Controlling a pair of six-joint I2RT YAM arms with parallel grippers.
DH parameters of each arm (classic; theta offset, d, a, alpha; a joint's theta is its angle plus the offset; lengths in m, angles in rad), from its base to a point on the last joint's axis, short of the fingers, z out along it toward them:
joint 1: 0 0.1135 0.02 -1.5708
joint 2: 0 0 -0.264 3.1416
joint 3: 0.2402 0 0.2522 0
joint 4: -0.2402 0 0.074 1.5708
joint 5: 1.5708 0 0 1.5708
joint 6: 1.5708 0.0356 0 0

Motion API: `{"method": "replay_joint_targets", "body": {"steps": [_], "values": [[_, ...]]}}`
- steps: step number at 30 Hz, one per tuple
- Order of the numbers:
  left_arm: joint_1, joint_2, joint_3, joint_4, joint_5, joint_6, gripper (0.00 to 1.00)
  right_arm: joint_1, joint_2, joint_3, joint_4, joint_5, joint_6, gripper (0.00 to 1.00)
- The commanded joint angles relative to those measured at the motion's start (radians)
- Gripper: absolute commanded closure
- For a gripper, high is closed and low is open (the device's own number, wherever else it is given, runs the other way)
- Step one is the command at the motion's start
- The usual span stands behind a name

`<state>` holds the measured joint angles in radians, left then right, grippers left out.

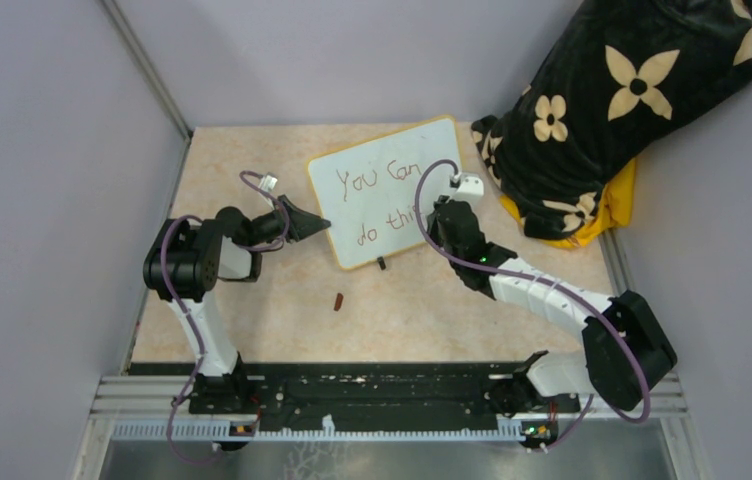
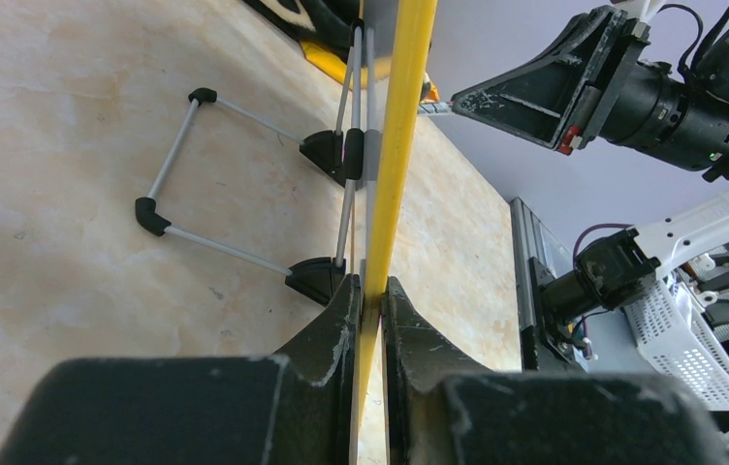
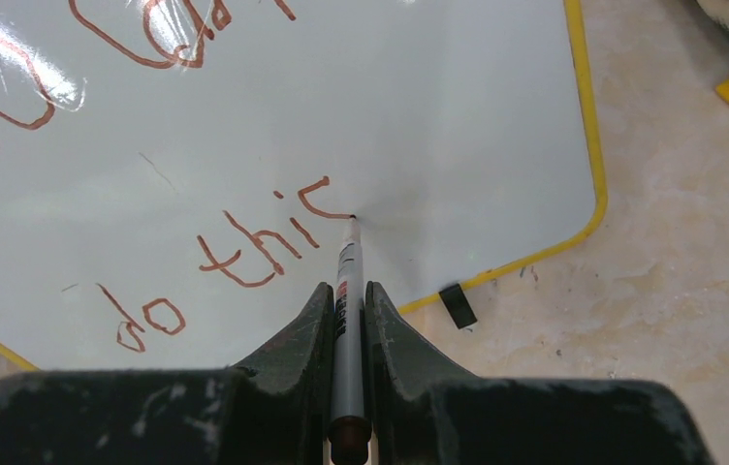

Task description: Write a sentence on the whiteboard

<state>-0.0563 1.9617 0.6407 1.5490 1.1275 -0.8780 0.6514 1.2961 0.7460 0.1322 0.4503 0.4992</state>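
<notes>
The left pincer (image 2: 372, 291) clamps the whiteboard (image 3: 458, 116) edge while the right pincer (image 3: 347, 291), gripping a marker (image 3: 351, 247), forms the sentence (image 3: 262, 242)'s last letter; completing that curve likely follows.

sentence (image 1: 359, 181) end hidden behind right arm (image 1: 537, 290), floral cloth (image 1: 612, 110) cropped

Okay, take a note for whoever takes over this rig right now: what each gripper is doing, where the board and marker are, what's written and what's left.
Left gripper: shut on the yellow edge of the whiteboard, steadying it.
Right gripper: shut on the marker, tip on the board at the last stroke.
The whiteboard stands propped on the table, between the two arms.
Done: the sentence reads "You Can" on top and "do thi" below, with the final "s" only begun.
Left: finish the "s", lift the marker, release the board.
A small dark red piece, possibly the cap, lies in front of the board.
</notes>
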Motion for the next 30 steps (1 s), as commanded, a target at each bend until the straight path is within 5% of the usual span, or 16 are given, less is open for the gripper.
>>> {"method": "replay_joint_targets", "body": {"steps": [1,30], "values": [[-0.011,0.014,-0.01,0.154,0.03,0.004,1.0,-0.019,-0.014,0.0,-0.02,0.062,0.018,1.0],[-0.013,0.009,-0.01,0.152,0.031,0.005,1.0,-0.006,-0.024,-0.048,0.083,-0.156,0.032,1.0]]}}
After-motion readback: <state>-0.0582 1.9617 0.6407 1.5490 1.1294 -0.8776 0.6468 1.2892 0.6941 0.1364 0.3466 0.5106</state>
